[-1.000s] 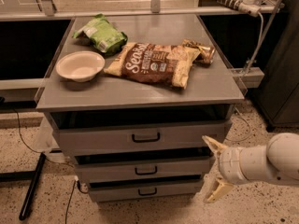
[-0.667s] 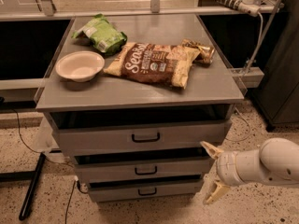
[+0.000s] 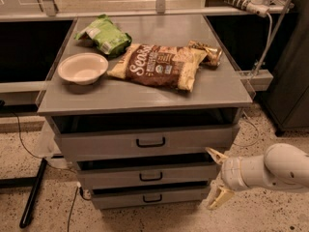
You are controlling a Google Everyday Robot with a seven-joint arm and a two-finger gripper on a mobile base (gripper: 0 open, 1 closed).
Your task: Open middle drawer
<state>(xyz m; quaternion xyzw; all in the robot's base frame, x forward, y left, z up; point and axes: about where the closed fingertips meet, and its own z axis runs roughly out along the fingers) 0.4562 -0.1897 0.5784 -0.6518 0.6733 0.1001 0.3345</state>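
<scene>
Middle drawer (image 3: 111, 177): sits toward 6 o'clock in the view, grey front between the top drawer (image 3: 106, 144) and the bottom drawer (image 3: 116, 197), small black handle (image 3: 151, 176) at its centre. Gripper (image 3: 217, 176): hangs at 3 o'clock from that handle, just off the front's right end, fingers (image 3: 216, 155) spread wide, one at 12 and one at 6, pinching nothing; cannot tell whether the upper tip touches the cabinet (image 3: 145, 98). Compared with a second ago: sits a shade further toward 9 o'clock, same spread; drawer fronts unmoved. On the cabinet top, toward 12 o'clock: white bowl (image 3: 83, 67), green bag (image 3: 104, 35), brown chip bag (image 3: 161, 65), unmoved too.
</scene>
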